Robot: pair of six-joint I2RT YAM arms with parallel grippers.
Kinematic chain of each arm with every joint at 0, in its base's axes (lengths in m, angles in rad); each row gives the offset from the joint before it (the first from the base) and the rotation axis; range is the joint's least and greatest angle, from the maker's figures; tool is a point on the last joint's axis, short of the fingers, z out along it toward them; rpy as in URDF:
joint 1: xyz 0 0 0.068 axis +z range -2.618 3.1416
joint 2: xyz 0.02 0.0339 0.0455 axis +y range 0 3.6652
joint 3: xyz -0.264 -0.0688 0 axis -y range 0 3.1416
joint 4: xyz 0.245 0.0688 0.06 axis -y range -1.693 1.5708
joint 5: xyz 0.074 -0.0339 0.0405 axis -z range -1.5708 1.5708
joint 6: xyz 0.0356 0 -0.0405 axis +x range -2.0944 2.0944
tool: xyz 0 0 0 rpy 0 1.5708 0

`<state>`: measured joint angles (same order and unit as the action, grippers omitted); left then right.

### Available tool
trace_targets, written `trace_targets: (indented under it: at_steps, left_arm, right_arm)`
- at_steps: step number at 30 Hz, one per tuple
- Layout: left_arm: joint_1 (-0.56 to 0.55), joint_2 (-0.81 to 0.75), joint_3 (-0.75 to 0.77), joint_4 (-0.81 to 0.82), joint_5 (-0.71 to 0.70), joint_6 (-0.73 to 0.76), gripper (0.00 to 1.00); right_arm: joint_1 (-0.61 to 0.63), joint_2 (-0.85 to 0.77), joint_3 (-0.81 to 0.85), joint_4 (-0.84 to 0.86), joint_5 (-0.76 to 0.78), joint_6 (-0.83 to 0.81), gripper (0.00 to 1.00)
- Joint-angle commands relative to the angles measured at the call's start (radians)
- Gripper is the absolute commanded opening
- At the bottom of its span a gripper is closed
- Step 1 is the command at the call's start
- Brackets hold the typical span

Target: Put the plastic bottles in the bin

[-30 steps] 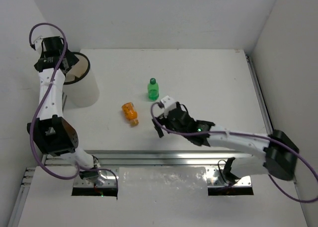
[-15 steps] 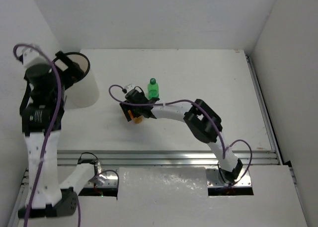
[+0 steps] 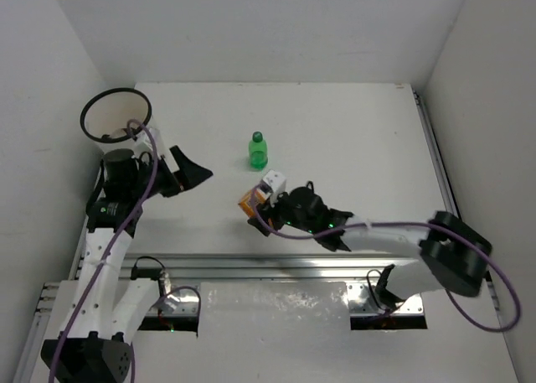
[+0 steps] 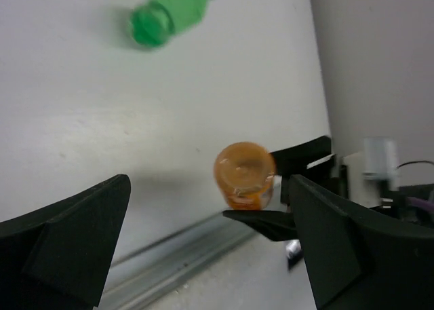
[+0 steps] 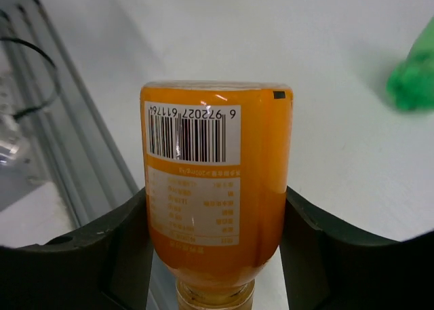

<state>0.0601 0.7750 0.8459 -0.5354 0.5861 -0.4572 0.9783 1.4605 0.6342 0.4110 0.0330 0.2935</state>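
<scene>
An orange bottle (image 3: 248, 203) (image 5: 217, 188) sits between the fingers of my right gripper (image 3: 256, 209) (image 5: 215, 211), which is shut on its sides just above the neck, barcode label facing the camera. From the left wrist view I see the same orange bottle (image 4: 244, 176) end-on with a right finger (image 4: 271, 223) under it. A green bottle (image 3: 258, 151) (image 4: 169, 10) (image 5: 413, 72) stands upright farther back. My left gripper (image 3: 189, 173) (image 4: 210, 256) hangs open and holds nothing, left of both bottles. The white bin (image 3: 115, 90) stands at the back left.
A metal rail (image 3: 293, 262) (image 4: 169, 256) (image 5: 68, 154) runs along the table's near edge, close to the held bottle. White walls close in on the left, back and right. A second rail (image 3: 437, 157) lines the right side.
My right gripper has closed on the orange bottle and moved it right and nearer the front rail. The left arm has left the bin and swung down toward the table's middle, still open.
</scene>
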Motion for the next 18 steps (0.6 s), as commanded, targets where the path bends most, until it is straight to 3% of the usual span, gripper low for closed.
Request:
trace_targets:
  at_steps: [1, 4, 13, 18]
  left_arm:
    - [-0.045, -0.048, -0.047, 0.224, 0.265, -0.11, 1.0]
    - [-0.123, -0.042, -0.07, 0.353, 0.336, -0.187, 1.0]
    - [-0.521, 0.127, -0.018, 0.315, 0.034, -0.156, 1.0]
    - [-0.568, 0.156, -0.03, 0.371, 0.008, -0.181, 0.96]
  right_arm:
    - [0.003, -0.187, -0.114, 0.301, -0.102, -0.128, 0.21]
    - [0.01, -0.299, -0.154, 0.237, -0.185, -0.143, 0.21]
    - [0.016, -0.4, -0.082, 0.114, -0.231, -0.152, 0.22]
    - [0.016, -0.374, -0.03, 0.061, -0.234, -0.166, 0.22]
